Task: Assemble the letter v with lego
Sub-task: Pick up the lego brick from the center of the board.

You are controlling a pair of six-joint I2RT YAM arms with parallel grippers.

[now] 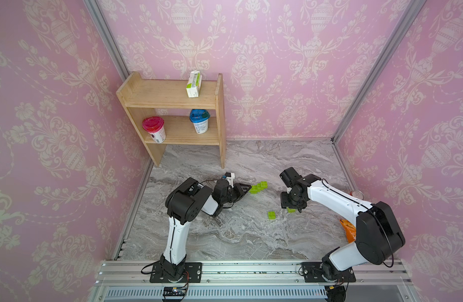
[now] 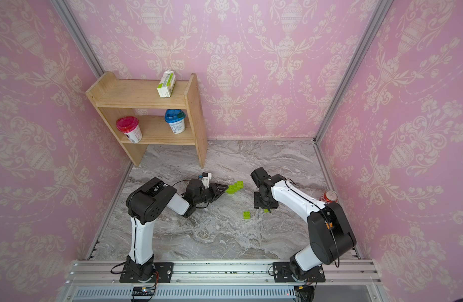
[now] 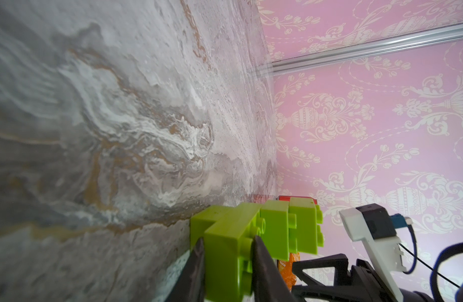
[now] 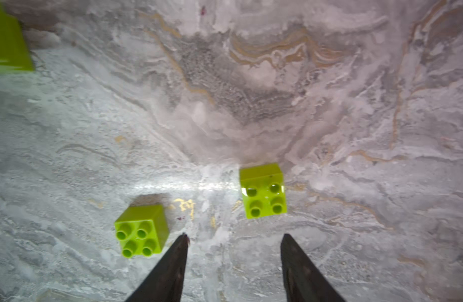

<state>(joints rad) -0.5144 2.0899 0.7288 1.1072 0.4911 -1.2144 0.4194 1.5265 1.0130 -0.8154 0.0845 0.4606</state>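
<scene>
Lime-green lego is partly hidden from us. In both top views the right gripper (image 1: 295, 207) covers most of one loose square brick (image 1: 290, 210). A second square brick (image 1: 271, 215) lies clear beside it, and both sit between the table's (image 1: 225, 235) middle and its right edge. Only the right wrist view shows both bricks whole, with the jaws apart and gripping nothing. Another lime-green piece (image 4: 5, 39) is cut off by that picture's edge. Near the table's middle, the left gripper (image 3: 229, 245) is clamped on an end brick of the stepped lego row (image 3: 277, 230), seen closest in the left wrist view.
</scene>
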